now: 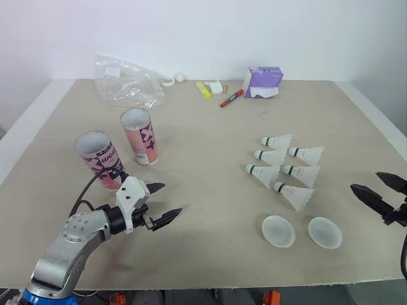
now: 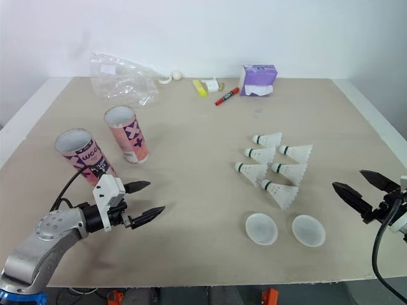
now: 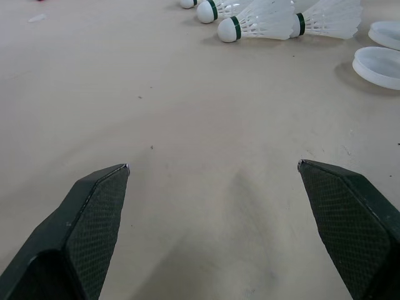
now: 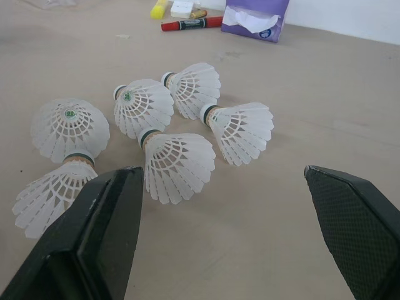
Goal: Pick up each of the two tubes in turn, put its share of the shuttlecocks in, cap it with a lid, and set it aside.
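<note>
Two open pink tubes stand upright on the left of the table, one nearer (image 1: 100,159) and one farther back (image 1: 140,135). Several white shuttlecocks (image 1: 284,169) lie in a cluster at the right centre, and two clear round lids (image 1: 278,230) (image 1: 325,232) rest just in front of them. My left gripper (image 1: 160,203) is open, low over bare table right of the nearer tube, holding nothing. My right gripper (image 1: 380,187) is open and empty near the table's right edge, right of the shuttlecocks (image 4: 178,164).
Along the far edge lie a crumpled clear plastic bag (image 1: 127,81), a small white ball (image 1: 180,77), a yellow highlighter (image 1: 203,90), a red marker (image 1: 231,98) and a purple tissue pack (image 1: 262,82). Bare table spreads between the tubes and the shuttlecocks.
</note>
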`<state>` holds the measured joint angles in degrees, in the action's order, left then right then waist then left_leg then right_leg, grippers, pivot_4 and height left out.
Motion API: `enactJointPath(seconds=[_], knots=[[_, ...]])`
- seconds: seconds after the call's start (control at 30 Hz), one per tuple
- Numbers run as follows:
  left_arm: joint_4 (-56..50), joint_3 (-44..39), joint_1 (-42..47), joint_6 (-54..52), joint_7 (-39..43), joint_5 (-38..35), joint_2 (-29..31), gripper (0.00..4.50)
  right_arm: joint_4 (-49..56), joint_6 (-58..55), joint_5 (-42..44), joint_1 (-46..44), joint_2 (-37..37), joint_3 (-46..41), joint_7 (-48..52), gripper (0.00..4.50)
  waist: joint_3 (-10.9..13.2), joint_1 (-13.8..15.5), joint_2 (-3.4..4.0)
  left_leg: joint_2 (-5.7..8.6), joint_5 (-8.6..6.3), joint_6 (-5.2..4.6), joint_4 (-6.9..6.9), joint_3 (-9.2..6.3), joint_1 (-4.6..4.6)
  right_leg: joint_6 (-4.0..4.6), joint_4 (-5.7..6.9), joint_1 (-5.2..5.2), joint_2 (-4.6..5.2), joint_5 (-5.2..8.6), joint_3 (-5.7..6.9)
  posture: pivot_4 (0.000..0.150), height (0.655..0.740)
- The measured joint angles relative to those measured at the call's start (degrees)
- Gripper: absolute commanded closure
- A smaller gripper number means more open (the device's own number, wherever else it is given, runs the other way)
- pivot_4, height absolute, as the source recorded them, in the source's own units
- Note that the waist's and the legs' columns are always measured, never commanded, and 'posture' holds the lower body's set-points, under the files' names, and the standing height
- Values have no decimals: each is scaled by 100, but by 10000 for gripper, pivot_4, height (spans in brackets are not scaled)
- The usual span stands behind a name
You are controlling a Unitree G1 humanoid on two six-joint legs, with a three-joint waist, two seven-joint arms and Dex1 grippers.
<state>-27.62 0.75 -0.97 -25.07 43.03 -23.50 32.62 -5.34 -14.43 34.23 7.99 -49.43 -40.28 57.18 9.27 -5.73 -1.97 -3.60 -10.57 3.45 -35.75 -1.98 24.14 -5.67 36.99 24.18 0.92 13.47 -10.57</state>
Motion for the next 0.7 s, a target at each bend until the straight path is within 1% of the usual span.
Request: enactJointPath(seconds=[0.27,0.7], knots=[[7,22,316,2,248,-54,75,0,133,-12,-13,21,51,0,-115,946,0,-1,0,1,0,0,1,0,0,0,0,-1,0,0,0,1500,7400],[32,115,573,-26,279,-155,51,0,191,-106,2,95,63,-9,-127,946,0,-1,0,1,0,0,0,0,0,-1,0,-1,0,0,0,1500,7400]])
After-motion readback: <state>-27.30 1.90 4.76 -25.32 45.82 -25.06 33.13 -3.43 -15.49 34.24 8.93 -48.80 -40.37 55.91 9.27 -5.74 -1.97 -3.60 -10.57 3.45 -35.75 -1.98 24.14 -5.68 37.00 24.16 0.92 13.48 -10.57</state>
